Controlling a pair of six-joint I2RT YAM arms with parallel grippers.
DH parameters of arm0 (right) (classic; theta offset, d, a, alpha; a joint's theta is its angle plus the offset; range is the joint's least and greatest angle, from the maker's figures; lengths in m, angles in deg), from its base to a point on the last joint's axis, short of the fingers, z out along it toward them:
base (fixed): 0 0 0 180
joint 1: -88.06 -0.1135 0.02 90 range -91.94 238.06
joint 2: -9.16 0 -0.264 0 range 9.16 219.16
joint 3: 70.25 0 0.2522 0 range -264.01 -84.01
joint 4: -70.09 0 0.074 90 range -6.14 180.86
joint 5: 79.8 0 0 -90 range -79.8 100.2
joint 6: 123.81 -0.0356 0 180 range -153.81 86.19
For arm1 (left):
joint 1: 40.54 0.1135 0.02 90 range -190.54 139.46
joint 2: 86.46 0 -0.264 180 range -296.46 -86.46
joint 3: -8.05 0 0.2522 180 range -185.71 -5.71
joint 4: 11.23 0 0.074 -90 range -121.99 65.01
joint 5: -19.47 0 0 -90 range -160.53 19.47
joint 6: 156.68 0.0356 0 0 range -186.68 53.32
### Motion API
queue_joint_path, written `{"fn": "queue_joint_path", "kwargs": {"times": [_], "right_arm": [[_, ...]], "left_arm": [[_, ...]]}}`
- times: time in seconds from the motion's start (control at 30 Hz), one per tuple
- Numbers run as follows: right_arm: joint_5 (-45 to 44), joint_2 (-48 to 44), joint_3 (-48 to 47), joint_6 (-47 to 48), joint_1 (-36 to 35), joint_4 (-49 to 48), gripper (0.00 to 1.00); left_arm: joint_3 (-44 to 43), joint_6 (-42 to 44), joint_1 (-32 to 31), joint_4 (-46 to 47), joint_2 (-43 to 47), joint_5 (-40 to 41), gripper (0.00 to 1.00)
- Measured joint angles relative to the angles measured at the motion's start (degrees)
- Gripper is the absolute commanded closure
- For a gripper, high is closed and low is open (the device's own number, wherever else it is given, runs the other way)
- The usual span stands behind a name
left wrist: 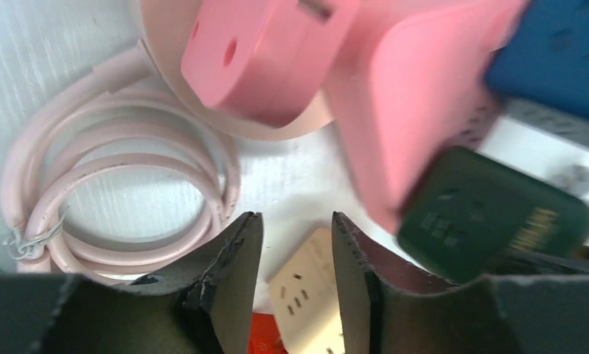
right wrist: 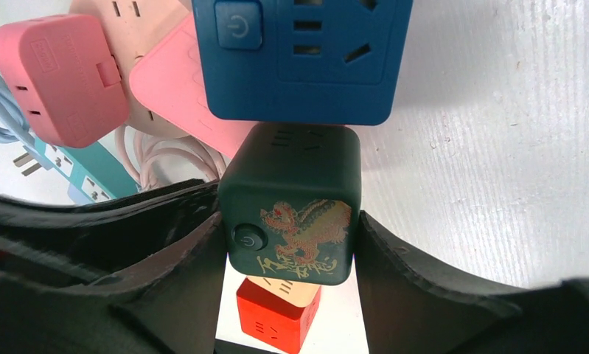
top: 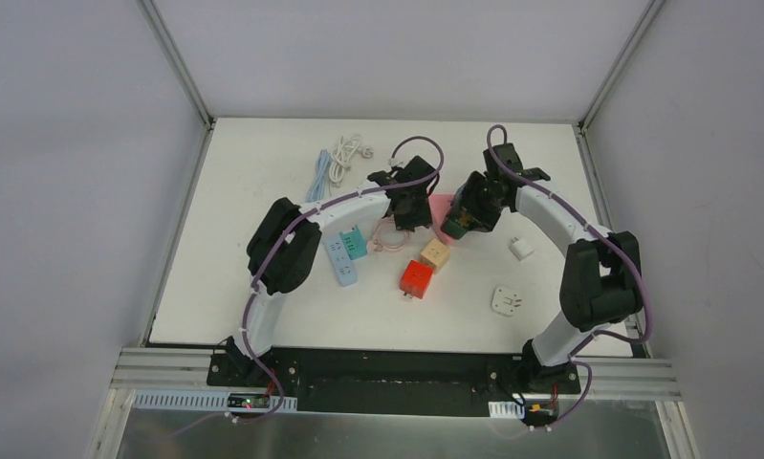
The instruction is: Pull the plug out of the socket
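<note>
A dark green cube plug adapter with a gold dragon [right wrist: 290, 214] is stuck into a blue cube socket [right wrist: 302, 55], which joins a pink socket block [right wrist: 180, 92]. My right gripper [right wrist: 290, 247] is shut on the green cube's sides. The left wrist view shows the same chain: pink block [left wrist: 424, 110], blue cube [left wrist: 556, 51], green cube [left wrist: 490, 214]. A pink flat plug [left wrist: 265, 55] sits on a pale round base. My left gripper [left wrist: 297, 228] is open and empty just below the pink block. In the top view both grippers, left [top: 411, 212] and right [top: 464, 218], meet at the pink block [top: 442, 207].
A beige cube [top: 435, 253] and a red cube [top: 416, 278] lie just in front of the grippers. A coiled pink cord [left wrist: 114, 192] lies to the left. Teal and blue strips [top: 344, 253], white cables [top: 344, 158] and two white adapters [top: 520, 249] lie around.
</note>
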Motion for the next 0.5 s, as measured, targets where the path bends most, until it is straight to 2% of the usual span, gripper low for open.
{"fn": "queue_joint_path", "kwargs": {"times": [0.3,0.5], "right_arm": [[3.54,-3.1,6.23,-0.22,0.96,-5.44,1.0],[5.09,-3.52,7.1,-0.72,0.98,-6.23,1.0]], "left_arm": [[-0.57,0.22,0.0,5.88,5.27,3.06,0.35],[-4.48,-0.92,0.0,4.09,1.36,3.5,0.34]]}}
